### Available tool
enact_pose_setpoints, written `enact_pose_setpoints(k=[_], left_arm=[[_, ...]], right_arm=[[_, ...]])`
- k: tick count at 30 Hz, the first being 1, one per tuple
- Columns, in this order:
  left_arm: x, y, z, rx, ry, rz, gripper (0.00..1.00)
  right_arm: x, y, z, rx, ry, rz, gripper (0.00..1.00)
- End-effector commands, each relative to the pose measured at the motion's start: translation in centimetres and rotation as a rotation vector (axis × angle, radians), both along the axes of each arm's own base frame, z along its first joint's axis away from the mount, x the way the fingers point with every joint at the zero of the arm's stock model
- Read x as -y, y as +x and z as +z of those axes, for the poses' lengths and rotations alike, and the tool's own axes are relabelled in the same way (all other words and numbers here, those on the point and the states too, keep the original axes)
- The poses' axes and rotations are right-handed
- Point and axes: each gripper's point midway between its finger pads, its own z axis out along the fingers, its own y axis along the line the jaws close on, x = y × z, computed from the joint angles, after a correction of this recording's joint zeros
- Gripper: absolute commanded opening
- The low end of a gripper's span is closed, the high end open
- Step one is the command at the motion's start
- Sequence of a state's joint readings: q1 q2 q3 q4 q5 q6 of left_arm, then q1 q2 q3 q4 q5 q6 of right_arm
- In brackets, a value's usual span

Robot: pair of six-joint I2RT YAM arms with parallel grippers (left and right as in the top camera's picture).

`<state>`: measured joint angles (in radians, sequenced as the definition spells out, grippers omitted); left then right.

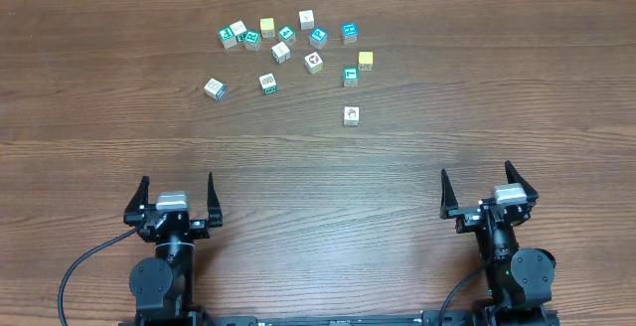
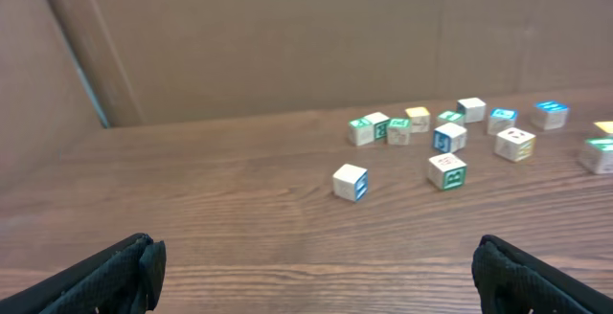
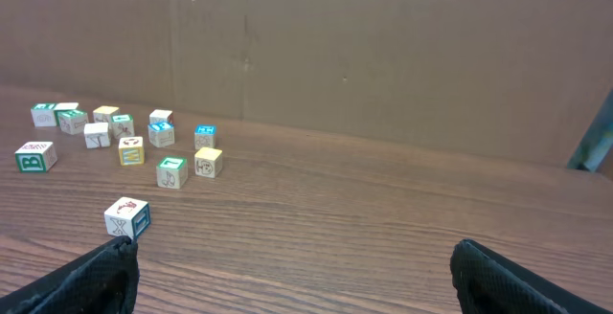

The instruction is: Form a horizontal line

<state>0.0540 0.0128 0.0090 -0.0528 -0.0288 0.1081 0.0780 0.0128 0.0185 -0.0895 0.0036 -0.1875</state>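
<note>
Several small picture cubes lie loose and scattered across the far middle of the table, the cluster centred near a white cube [image 1: 281, 52]. No horizontal line is in view. The nearest cubes are a white one [image 1: 351, 115] and a white one with a blue side [image 1: 215, 88]. My left gripper [image 1: 177, 182] is at the front left, open and empty, far from the cubes. At the front right, my right gripper [image 1: 477, 175] is also open and empty. In the left wrist view the gripper [image 2: 314, 257] faces the white-blue cube [image 2: 351, 181]. The right wrist view shows its gripper [image 3: 292, 257] in front of a white cube [image 3: 127, 217].
The wooden table [image 1: 318, 177] is bare between the grippers and the cubes. Two yellow cubes [image 1: 267, 27] [image 1: 366, 61] sit among the scattered ones. A brown cardboard wall [image 2: 287, 36] stands behind the table's far edge.
</note>
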Motion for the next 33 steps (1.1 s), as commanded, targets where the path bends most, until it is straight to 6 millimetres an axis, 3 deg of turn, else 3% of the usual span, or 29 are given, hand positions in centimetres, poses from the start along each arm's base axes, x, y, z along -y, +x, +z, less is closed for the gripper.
enact_pose_setpoints(k=[1, 4, 7, 14, 18, 22, 27, 33], left_arm=[[1.5, -0.2, 1.8, 0.041, 0.002, -0.083, 1.00], [1.9, -0.8, 4.8, 0.085, -0.067, -0.101, 1.00], [2.6, -2.1, 9.1, 0.151, -0.122, -0.144, 1.00], [3.3, -6.6, 19.0, 0.272, -0.128, -0.181, 1.00], [3.4, -8.3, 23.4, 0.246, -0.130, -0.181, 1.00], [4.5, -8.7, 26.9, 0.156, -0.097, -0.237, 1.00], [5.4, -7.1, 29.3, -0.078, -0.112, -0.287, 1.00], [6.4, -4.2, 27.6, -0.409, -0.193, -0.332, 1.00]], right_arm=[[0.1, 0.0, -0.2, 0.005, -0.004, -0.001, 1.00], [0.1, 0.0, -0.2, 0.005, -0.004, -0.001, 1.00], [0.1, 0.0, -0.2, 0.005, -0.003, -0.001, 1.00], [0.1, 0.0, -0.2, 0.005, -0.004, -0.001, 1.00], [0.1, 0.0, -0.2, 0.005, -0.004, -0.001, 1.00], [0.1, 0.0, -0.2, 0.005, -0.003, -0.001, 1.00], [0.1, 0.0, -0.2, 0.005, -0.004, -0.001, 1.00], [0.1, 0.0, -0.2, 0.005, -0.003, -0.001, 1.00]])
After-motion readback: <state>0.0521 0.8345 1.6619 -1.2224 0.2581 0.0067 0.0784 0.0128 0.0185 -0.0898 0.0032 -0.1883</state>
